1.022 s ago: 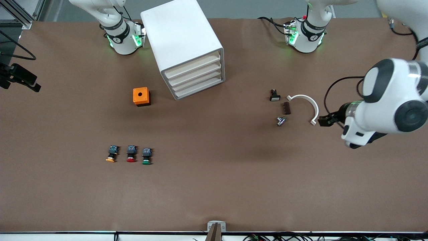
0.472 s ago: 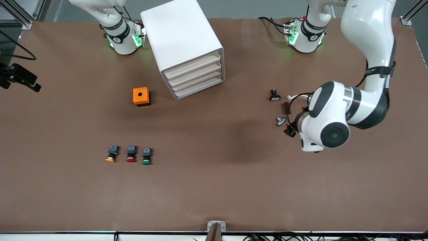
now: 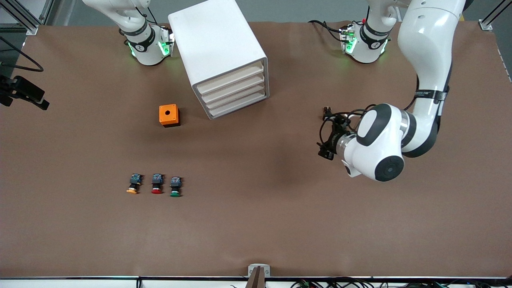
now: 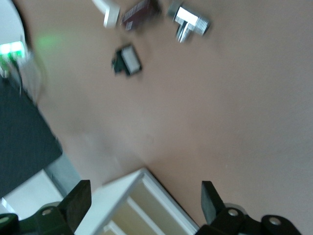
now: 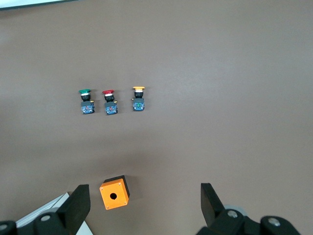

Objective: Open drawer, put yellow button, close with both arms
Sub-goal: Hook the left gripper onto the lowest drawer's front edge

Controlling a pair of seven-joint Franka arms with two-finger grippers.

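Observation:
The white cabinet [image 3: 218, 52] stands between the arm bases, all four drawers shut; the top drawer [image 3: 231, 79] is flush. The yellow button [image 3: 133, 185] lies on the table nearer to the front camera than the cabinet, at the right arm's end of a row of three; it also shows in the right wrist view [image 5: 139, 98]. My left gripper [image 3: 323, 134] is open and empty over small parts, pointing at the cabinet [image 4: 122, 196]. My right gripper [image 5: 144, 205] is open and empty, high over the table, at the left edge of the front view.
A red button [image 3: 157, 184] and a green button [image 3: 175, 187] lie beside the yellow one. An orange box [image 3: 169, 115] with a hole sits beside the cabinet. A black switch [image 4: 127, 61], a brown piece [image 4: 139, 9] and a metal fitting [image 4: 188, 22] lie under the left arm.
My left arm has swung from the table's end toward the middle; its gripper now hangs over the small parts and hides them. Nothing on the table has moved.

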